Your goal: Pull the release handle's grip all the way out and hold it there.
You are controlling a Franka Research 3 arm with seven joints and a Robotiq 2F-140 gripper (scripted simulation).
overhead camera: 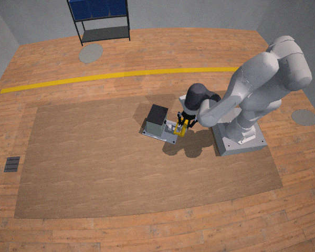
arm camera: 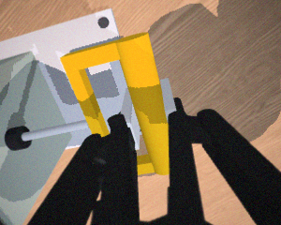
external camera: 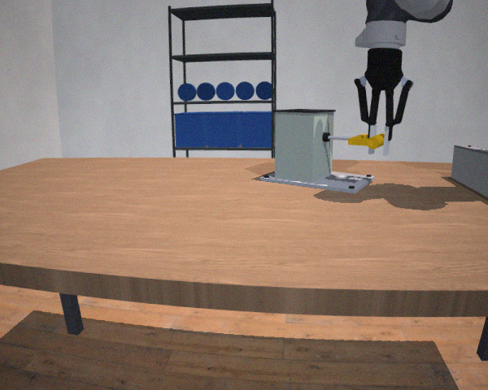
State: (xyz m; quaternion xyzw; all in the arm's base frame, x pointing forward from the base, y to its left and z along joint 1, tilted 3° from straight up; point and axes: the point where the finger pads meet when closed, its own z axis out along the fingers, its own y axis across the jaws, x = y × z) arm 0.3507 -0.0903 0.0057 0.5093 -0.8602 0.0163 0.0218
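Gripper hangs straight down from the arm, fingers nearly together and clamped on the yellow handle, one finger on each side of its outer bar. Handle sits off the table, in front of the grey-green box, joined to it by a thin grey rod that runs into a dark collar on the box face.

Side view gives the height: handle level, well above the base plate, gripper touching nothing else. It doesn't show the handle's shape, just a yellow wedge end-on.

Wrist cam shows it's an open rectangular frame w/ a thick round bar on the far side; black fingers straddle that bar near its middle. Rod exposed between collar and frame.

Top view shows the layout: box w/ dark lid, handle between box and the arm's grey pedestal, wrist partly covering the gripper. A shelf rack stands against the far wall, well apart.
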